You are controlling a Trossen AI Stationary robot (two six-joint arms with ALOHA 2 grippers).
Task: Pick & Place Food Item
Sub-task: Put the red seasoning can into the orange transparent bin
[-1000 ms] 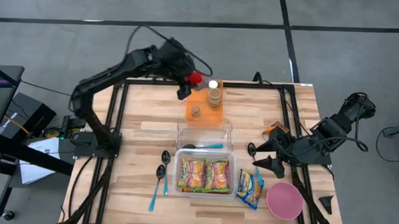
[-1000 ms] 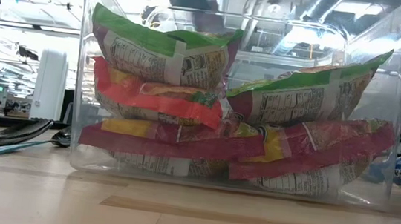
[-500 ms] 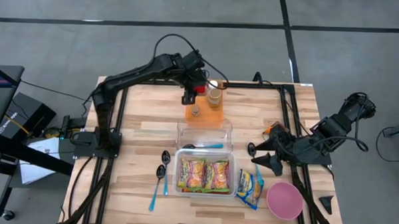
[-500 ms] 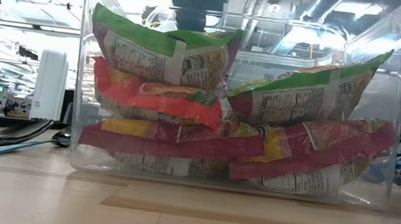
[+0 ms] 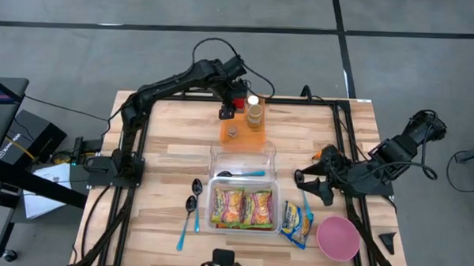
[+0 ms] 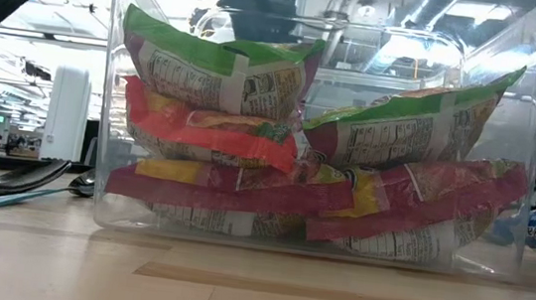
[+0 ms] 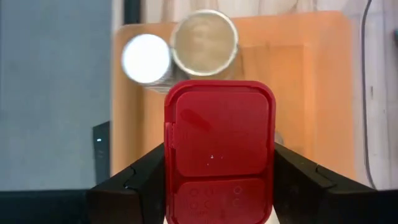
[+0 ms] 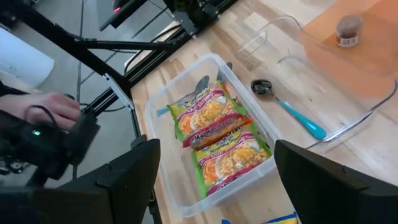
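Pale wooden planks make up the tabletop [image 5: 165, 154], framed by black metal rails. At its nine o'clock side two dark metal spoons [image 5: 194, 193] with slim turquoise handles [image 5: 184, 234] lie flat beside each other. Toward twelve o'clock the left pincer [image 5: 227, 109] hangs over the far edge of a flat orange tray [image 5: 241, 133], its fingers clamped on the sides of a jar with a glossy red, rounded-rectangular flip lid [image 7: 219, 149]. Just beyond that jar in the left wrist view stand two round jars on the tray, one with a white lid [image 7: 147, 58], one with a tan lid [image 7: 204, 39]. A small brown-capped jar [image 5: 232, 133] sits alone near the tray's middle.

At the centre an empty clear plastic bin [image 5: 242, 155] holds only a blue-handled spoon [image 8: 287, 109]. Touching it at its six o'clock side, a second clear bin [image 5: 243, 206] is packed with crinkly noodle packets [image 6: 249, 138] printed in green, red and yellow, stacked in two piles.

At four o'clock a blue and yellow snack bag [image 5: 296, 222] lies flat, with a smooth round pink bowl [image 5: 338, 238] just beside it. The right pincer [image 5: 313, 185] hovers high near three o'clock, fingers spread wide, holding nothing.
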